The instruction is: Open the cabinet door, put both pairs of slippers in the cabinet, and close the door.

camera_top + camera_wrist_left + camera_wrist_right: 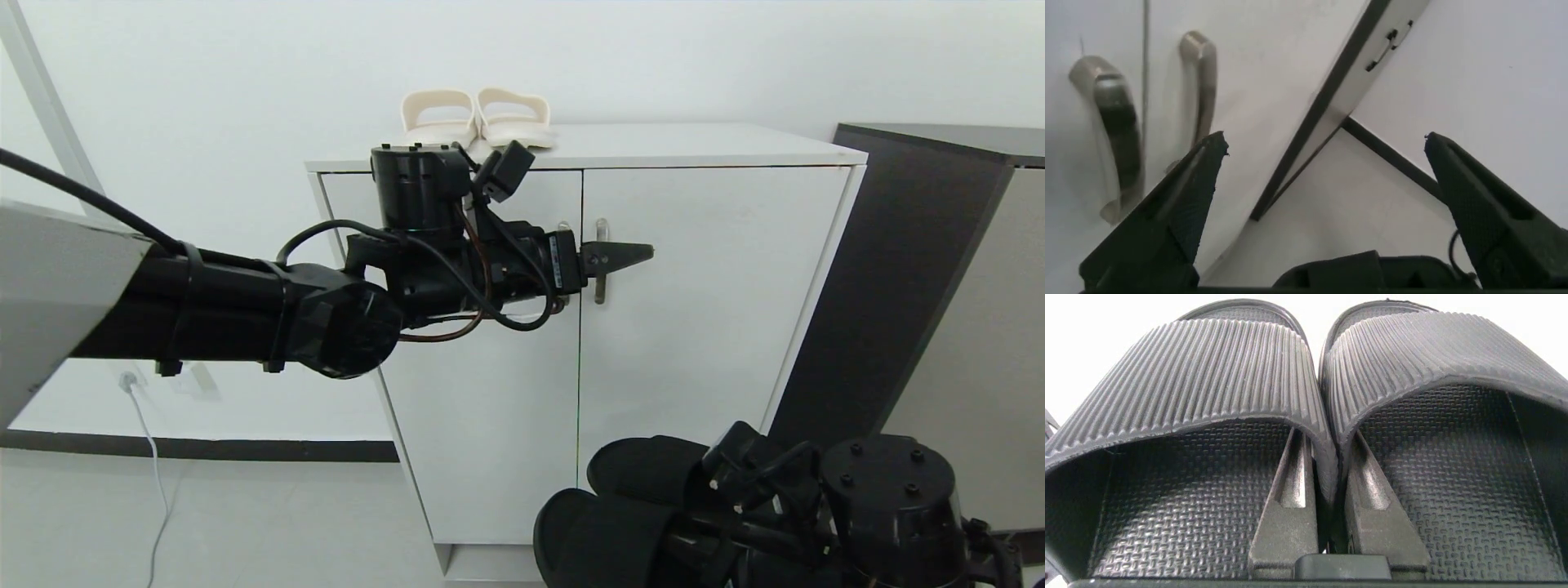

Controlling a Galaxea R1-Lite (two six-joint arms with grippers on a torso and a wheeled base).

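The white cabinet (702, 327) stands with both doors shut. Its two metal handles (602, 261) sit side by side at the middle seam. My left gripper (629, 255) hovers right in front of them. In the left wrist view it is open (1327, 147), with the handles (1200, 82) just beyond one finger (1167, 220). A cream pair of slippers (478, 118) rests on the cabinet top. My right gripper (1327, 506) is shut on the black pair of slippers (1208, 400), pinching their touching inner walls. It holds them (637, 490) low before the right door.
A dark grey cabinet (898, 286) stands right against the white one's right side. A wall socket with a white cable (151, 457) is at lower left, above bare floor.
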